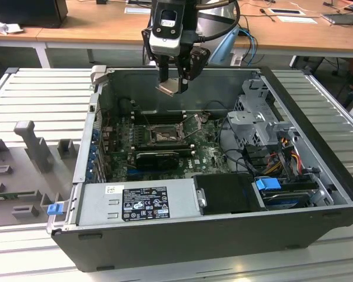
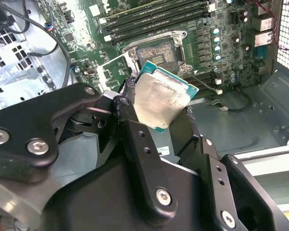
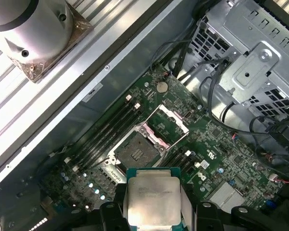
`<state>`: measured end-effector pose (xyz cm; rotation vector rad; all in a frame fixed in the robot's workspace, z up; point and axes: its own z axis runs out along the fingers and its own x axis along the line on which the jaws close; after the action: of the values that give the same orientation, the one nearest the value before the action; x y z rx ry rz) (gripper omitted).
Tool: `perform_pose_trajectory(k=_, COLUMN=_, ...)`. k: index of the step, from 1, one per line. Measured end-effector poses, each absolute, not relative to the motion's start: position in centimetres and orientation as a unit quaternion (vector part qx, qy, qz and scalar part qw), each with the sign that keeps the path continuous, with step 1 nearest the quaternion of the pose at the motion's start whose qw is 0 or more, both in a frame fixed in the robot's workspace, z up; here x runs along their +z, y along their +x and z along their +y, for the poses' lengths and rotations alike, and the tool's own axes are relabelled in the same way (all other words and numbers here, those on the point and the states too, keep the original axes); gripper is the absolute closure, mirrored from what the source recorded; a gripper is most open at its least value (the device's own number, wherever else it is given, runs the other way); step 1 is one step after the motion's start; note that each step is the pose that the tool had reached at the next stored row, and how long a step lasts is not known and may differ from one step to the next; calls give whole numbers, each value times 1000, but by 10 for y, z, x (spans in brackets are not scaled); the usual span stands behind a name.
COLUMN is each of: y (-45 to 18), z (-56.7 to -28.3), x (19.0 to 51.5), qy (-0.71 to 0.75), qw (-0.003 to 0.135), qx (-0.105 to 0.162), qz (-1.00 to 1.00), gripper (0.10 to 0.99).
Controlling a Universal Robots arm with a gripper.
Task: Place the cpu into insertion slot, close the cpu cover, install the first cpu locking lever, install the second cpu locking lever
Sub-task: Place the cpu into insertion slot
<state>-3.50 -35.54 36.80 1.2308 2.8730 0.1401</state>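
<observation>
Clamping the tilted silver-grey square cpu (image 1: 171, 87), black gripper (image 1: 176, 81) hangs over far edge of dark case (image 1: 223, 238); needs levelling, squaring to dark-framed insertion slot (image 3: 137, 150).

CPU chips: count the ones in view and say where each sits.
1. The cpu is held in the gripper above the open computer case. The insertion slot below is empty. Another could lie hidden behind the case's parts.

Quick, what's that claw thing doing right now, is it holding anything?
Gripper: shut on the cpu, raised over the open computer case.
</observation>
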Motion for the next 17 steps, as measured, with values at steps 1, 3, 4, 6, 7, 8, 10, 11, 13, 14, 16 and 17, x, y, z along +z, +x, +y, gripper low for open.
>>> perform_pose_trajectory(k=1, y=-35, z=-355, x=368, qy=398, qw=7, qx=45, qz=916, gripper=557)
perform_pose_trajectory(k=3, y=-35, z=-355, x=368, qy=405, qw=7, qx=45, qz=913, gripper=557)
perform_pose_trajectory(k=4, y=-35, z=-355, x=368, qy=408, qw=7, qx=45, qz=912, gripper=557)
perform_pose_trajectory(k=6, y=-35, z=-355, x=367, qy=413, qw=7, qx=45, qz=909, gripper=557)
perform_pose_trajectory(k=7, y=-35, z=-355, x=367, qy=416, qw=8, qx=45, qz=908, gripper=557)
perform_pose_trajectory(k=8, y=-35, z=-355, x=367, qy=420, qw=8, qx=45, qz=906, gripper=557)
perform_pose_trajectory(k=10, y=-35, z=-355, x=367, qy=427, qw=8, qx=44, qz=903, gripper=557)
perform_pose_trajectory(k=11, y=-35, z=-355, x=367, qy=429, qw=8, qx=44, qz=902, gripper=557)
perform_pose_trajectory(k=13, y=-35, z=-355, x=367, qy=437, qw=9, qx=44, qz=898, gripper=557)
perform_pose_trajectory(k=14, y=-35, z=-355, x=367, qy=442, qw=9, qx=44, qz=896, gripper=557)
perform_pose_trajectory(k=16, y=-35, z=-355, x=367, qy=454, qw=9, qx=44, qz=890, gripper=557)
perform_pose_trajectory(k=17, y=-35, z=-355, x=367, qy=460, qw=10, qx=44, qz=887, gripper=557)
